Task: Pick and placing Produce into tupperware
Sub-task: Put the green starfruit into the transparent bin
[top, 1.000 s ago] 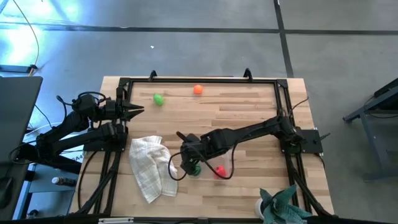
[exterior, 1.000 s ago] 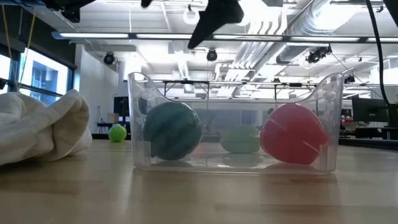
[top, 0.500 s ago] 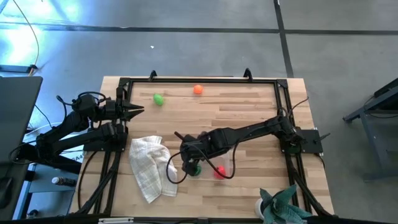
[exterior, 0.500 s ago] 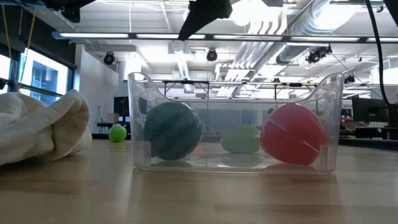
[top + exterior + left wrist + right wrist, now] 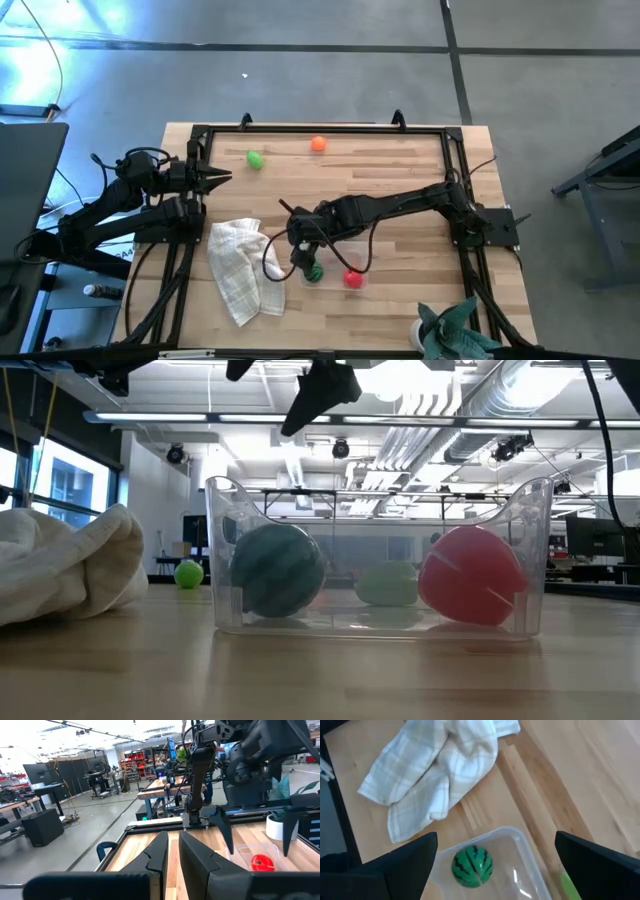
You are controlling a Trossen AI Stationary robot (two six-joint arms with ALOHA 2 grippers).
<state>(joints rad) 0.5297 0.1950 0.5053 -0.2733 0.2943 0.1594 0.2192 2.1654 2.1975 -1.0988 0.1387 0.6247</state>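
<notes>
1. Desk [image 5: 400, 180]: wood, w/ white checked cloth [image 5: 240, 270] at left-front.
2. Right pincer [image 5: 297, 240] hovers above tupperware [image 5: 378, 555], fingers spread wide, empty.
3. Left pincer [image 5: 222, 177] waits at desk's left edge, fingers nearly together, empty.
4. Tupperware holds striped green ball [image 5: 472, 865], red piece [image 5: 472, 576]; light-green piece [image 5: 387, 584] lies behind it.
5. Orange piece [image 5: 318, 144] & bright green piece [image 5: 255, 159] sit near far edge.

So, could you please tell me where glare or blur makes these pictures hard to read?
High view: pale blue glare washes the floor at upper left, while the table is evenly lit. Low view: bright ceiling lights flare behind the clear plastic rectangular container, whose wall softens the round dark-green striped fruit and the red fruit. Right wrist view: the open right gripper is a dark, blurred shape.
</notes>
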